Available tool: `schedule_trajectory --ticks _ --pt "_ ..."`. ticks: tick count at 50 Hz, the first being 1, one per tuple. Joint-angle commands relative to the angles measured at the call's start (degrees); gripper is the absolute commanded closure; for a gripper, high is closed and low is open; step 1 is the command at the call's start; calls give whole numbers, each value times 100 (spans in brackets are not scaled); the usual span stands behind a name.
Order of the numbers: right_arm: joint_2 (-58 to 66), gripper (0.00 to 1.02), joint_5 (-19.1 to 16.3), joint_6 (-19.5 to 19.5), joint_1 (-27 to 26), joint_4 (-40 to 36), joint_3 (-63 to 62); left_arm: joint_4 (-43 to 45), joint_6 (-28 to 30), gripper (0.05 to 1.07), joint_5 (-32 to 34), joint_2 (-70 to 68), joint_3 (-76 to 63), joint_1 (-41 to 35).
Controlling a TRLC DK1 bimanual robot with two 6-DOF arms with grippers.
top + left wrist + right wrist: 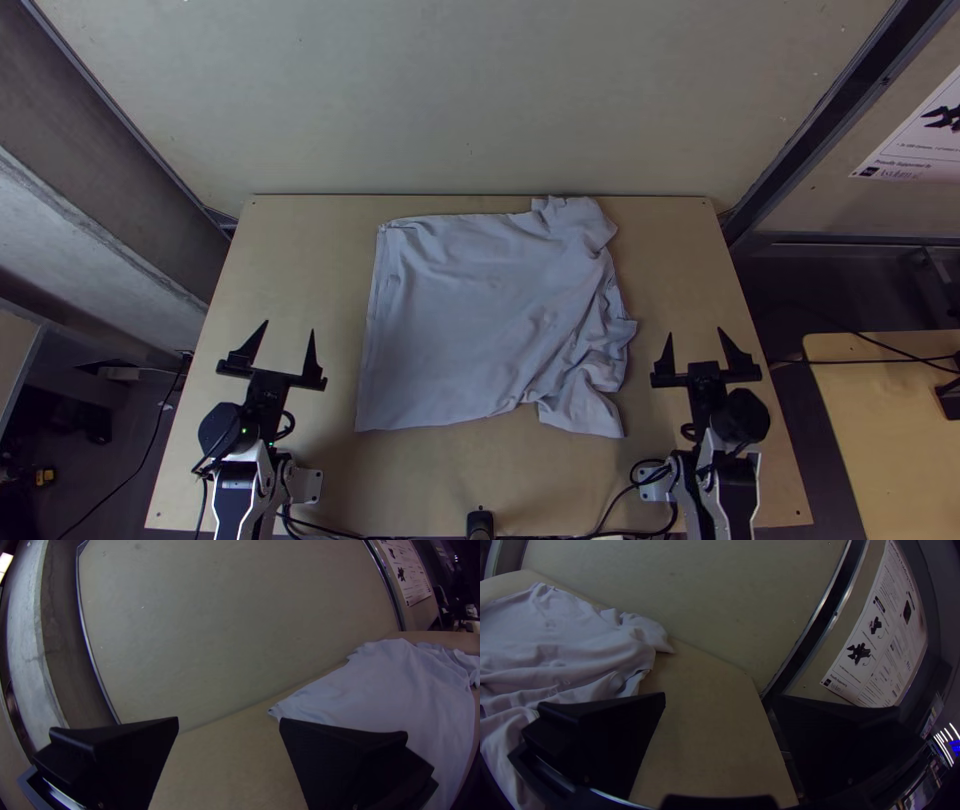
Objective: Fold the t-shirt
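A pale grey-lilac t-shirt (460, 320) lies spread on the table, its body smooth toward the left and its right side wrinkled and bunched, with sleeve-like ends at the upper right and lower right. My left gripper (289, 337) stands open to the left of the cloth, apart from it; in the left wrist view the same gripper (229, 725) has nothing between its fingers, and the shirt (400, 695) lies beyond one finger. My right gripper (697, 340) is open to the right of the shirt, not touching it. In the right wrist view that gripper (719, 702) holds nothing, with the shirt (565, 650) to one side.
The light wooden table (300, 220) has bare strips around the shirt. A wall panel (470, 100) rises behind its far edge. Black cables run along the near edge beside a small dark device (480, 522). A second wooden table (890, 430) stands off to the right.
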Motion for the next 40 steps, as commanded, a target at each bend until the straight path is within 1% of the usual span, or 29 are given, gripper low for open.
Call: schedule_trajectory --ticks 1,7,10,15,18,24,28,33,36,40 --pt "785 4 12 -162 83 -17 695 161 194 10 -17 597 440 -139" --pt "1699 4 -23 -145 215 -377 1486 196 202 10 -17 2100 1416 -350" --pt "2112 4 -32 -119 233 -570 1838 82 194 10 -17 2847 2031 -385" --pt "2921 4 -67 -4 312 -1124 2524 -586 194 10 -17 3858 3173 -552" --pt "3395 4 -243 92 338 -1564 3007 -1078 123 10 -17 4394 3868 -613" --pt "4274 4 -410 224 452 -2399 4018 -1852 -17 10 -25 5299 4878 -798" --pt "4740 4 -533 259 487 -2794 4624 -2080 -52 10 -25 5748 5239 -886" --pt "5408 4 -560 338 637 -3400 5380 -2458 -52 10 -25 6345 5687 -1079" --pt "5830 4 -656 400 707 -3699 5811 -2722 -52 10 -25 6758 6003 -1149" --pt "6260 4 -691 435 716 -3822 6250 -2880 -61 10 -25 7286 6346 -1193"
